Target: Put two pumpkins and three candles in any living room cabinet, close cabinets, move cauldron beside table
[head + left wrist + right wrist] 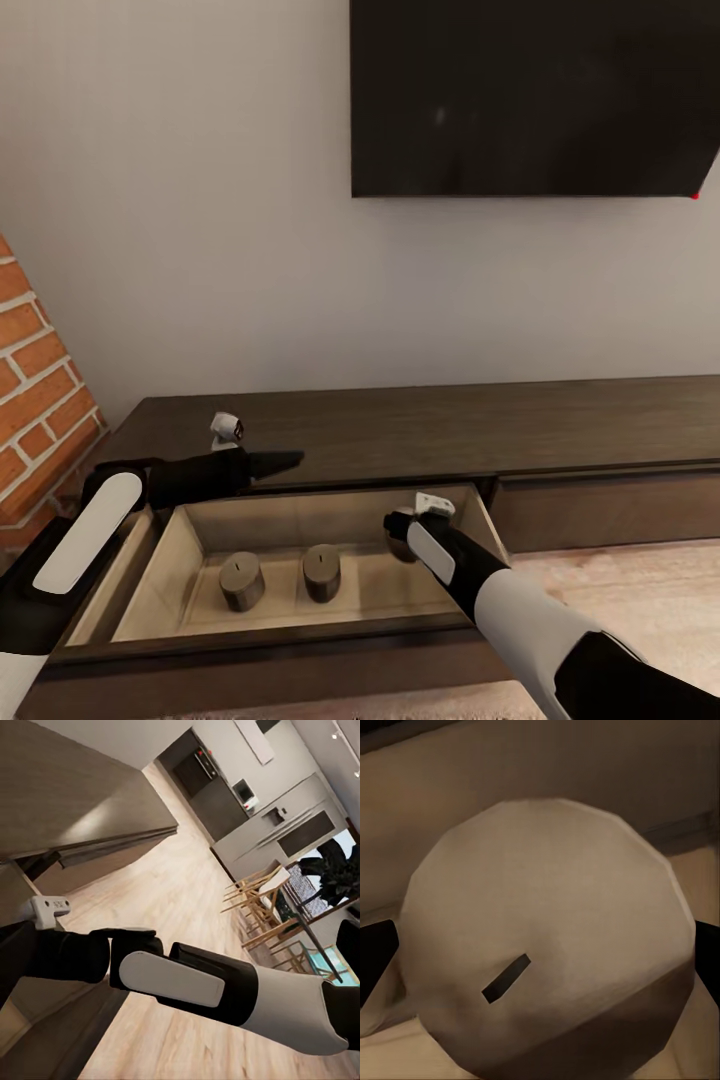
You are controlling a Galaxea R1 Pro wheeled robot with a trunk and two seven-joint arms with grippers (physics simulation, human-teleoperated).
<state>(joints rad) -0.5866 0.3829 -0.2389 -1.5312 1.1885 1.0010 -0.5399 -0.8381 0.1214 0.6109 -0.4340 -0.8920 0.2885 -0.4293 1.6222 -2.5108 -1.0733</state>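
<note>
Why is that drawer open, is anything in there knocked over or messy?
Nothing stands out. The cabinet drawer is open, two candles stand upright inside, and the right gripper is down by a third candle.

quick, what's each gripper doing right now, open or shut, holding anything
Left gripper: looks open and empty, over the cabinet top.
Right gripper: in the open drawer, closed around a candle.

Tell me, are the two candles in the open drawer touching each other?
Apart. The head view shows bare drawer floor between the left candle and the middle candle.
</note>
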